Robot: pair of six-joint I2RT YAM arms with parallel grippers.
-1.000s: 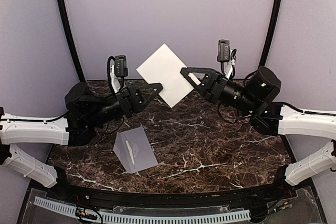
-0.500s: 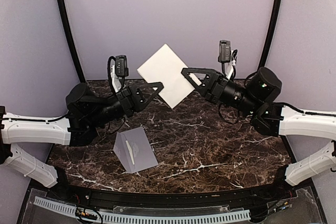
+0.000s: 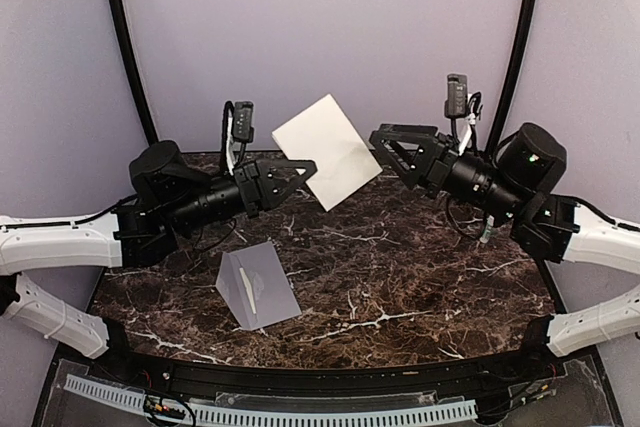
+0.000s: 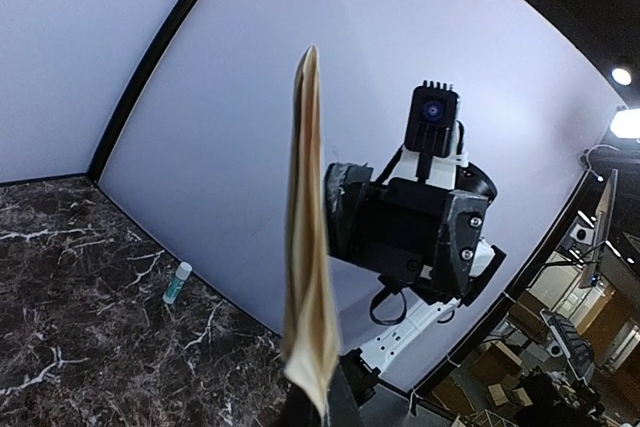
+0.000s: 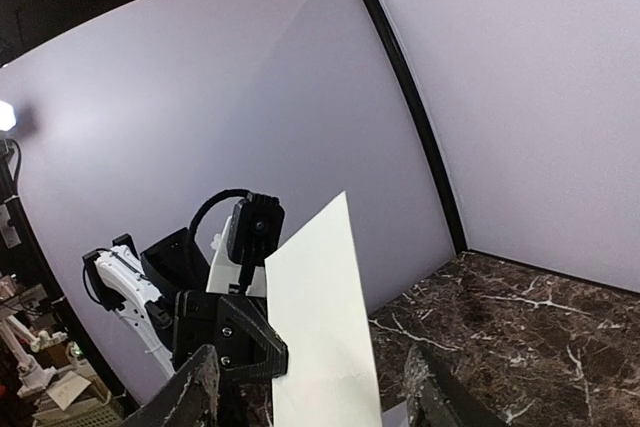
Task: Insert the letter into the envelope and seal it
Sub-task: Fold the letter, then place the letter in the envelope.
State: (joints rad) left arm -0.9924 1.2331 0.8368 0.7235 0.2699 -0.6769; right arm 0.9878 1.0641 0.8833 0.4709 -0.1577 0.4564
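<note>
Here, on the near-left part of the dark marble table (image 3: 420,267), the grey-lavender envelope (image 3: 258,284) lies flat. Above and behind it, my left gripper (image 3: 306,169) is clamped on the lower left edge of the letter (image 3: 328,150), holding it in the air with its plain side to the overhead camera. To the right, my right gripper (image 3: 382,147) has its jaws apart, just beside the sheet, gripping nothing. The risk, I judge: with only one pinch on one edge, the paper may droop or swivel and miss the envelope's mouth well below.
</note>
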